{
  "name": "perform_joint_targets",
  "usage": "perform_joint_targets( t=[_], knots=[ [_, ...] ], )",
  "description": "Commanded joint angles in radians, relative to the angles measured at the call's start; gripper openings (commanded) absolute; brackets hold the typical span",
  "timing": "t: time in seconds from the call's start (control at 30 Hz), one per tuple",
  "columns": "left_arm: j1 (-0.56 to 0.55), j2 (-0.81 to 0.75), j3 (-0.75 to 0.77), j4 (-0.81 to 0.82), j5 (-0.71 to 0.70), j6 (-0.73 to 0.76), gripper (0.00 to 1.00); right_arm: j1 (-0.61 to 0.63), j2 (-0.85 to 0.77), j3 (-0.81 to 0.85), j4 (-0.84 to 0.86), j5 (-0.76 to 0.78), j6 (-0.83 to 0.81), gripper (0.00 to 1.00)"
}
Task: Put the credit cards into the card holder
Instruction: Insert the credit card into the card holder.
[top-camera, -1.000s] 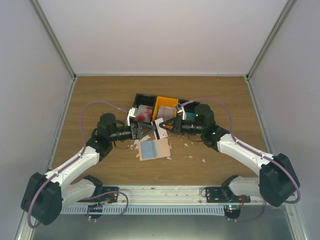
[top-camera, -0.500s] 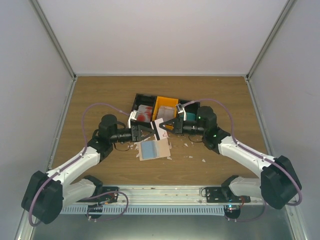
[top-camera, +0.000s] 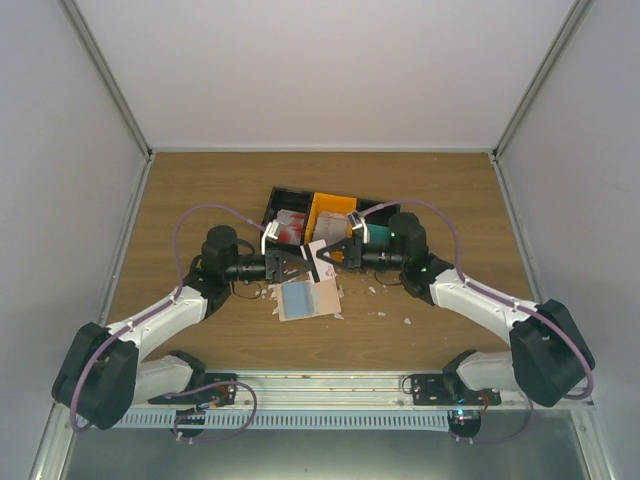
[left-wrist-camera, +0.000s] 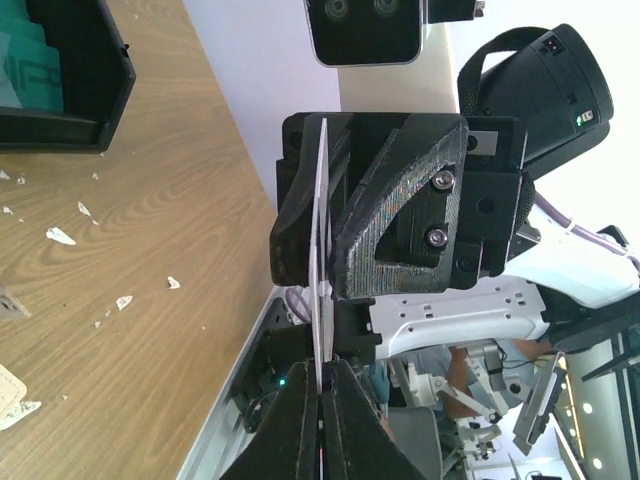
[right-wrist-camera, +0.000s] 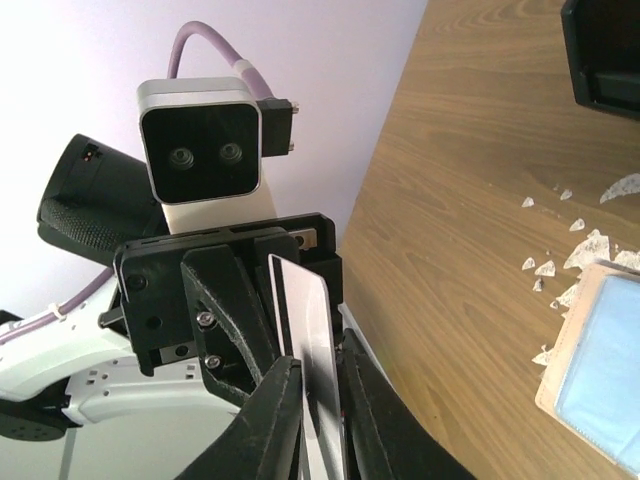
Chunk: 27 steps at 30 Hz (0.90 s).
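Above the table's middle, my left gripper (top-camera: 303, 263) and right gripper (top-camera: 331, 254) meet tip to tip around one pale credit card (top-camera: 318, 256). In the left wrist view the card (left-wrist-camera: 320, 250) stands edge-on, and my left gripper (left-wrist-camera: 322, 388) is shut on its near edge. The right wrist view shows my right gripper (right-wrist-camera: 322, 378) slightly open: the card (right-wrist-camera: 305, 315) lies against one finger, with a thin gap to the other. The beige card holder (top-camera: 308, 299) lies open on the table below, a blue card on its face (right-wrist-camera: 605, 365).
Joined black (top-camera: 284, 196) and orange (top-camera: 330, 206) bins stand just behind the grippers, holding red-and-white (top-camera: 290, 226) and teal (top-camera: 379, 232) cards. Several white scraps (top-camera: 380, 313) litter the wood around the card holder. White walls close the table on three sides.
My left gripper has moved in and shut on the card's free edge. My right gripper's jaws have eased slightly apart around the same card.
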Motion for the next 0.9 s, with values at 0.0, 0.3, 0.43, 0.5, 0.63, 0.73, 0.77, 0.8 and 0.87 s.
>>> perform_joint_targets(
  t=[0.0,0.3,0.43,0.5,0.63,0.73,0.77,0.8,0.87],
  knots=[
    [0.019,0.01,-0.002,0.026,0.027,0.027,0.0,0.01,-0.02,-0.009,-0.016,0.006,-0.064,0.15],
    [0.041,0.012,-0.017,0.003,0.02,0.041,0.0,0.008,-0.029,-0.022,-0.012,-0.021,-0.102,0.1],
    [0.044,0.022,-0.016,-0.021,0.005,0.054,0.0,0.007,-0.02,-0.023,-0.01,-0.026,-0.109,0.04],
    [0.047,0.02,-0.014,-0.048,-0.013,0.069,0.0,0.007,-0.018,-0.027,-0.013,-0.022,-0.113,0.04],
    [0.053,0.015,-0.02,-0.073,-0.028,0.084,0.0,0.006,-0.033,-0.05,0.001,-0.018,-0.114,0.07],
    [0.053,0.015,-0.019,-0.089,-0.028,0.096,0.0,0.007,-0.052,-0.065,0.005,-0.015,-0.115,0.03],
    [0.054,0.014,-0.019,-0.097,-0.031,0.101,0.0,0.007,-0.057,-0.067,-0.003,-0.015,-0.118,0.01],
    [0.054,0.013,-0.019,-0.106,-0.034,0.107,0.02,0.007,-0.063,-0.065,-0.015,-0.01,-0.125,0.01],
    [0.056,0.006,-0.016,-0.149,-0.055,0.131,0.18,0.007,-0.072,-0.06,-0.06,0.006,-0.147,0.0]
  ],
)
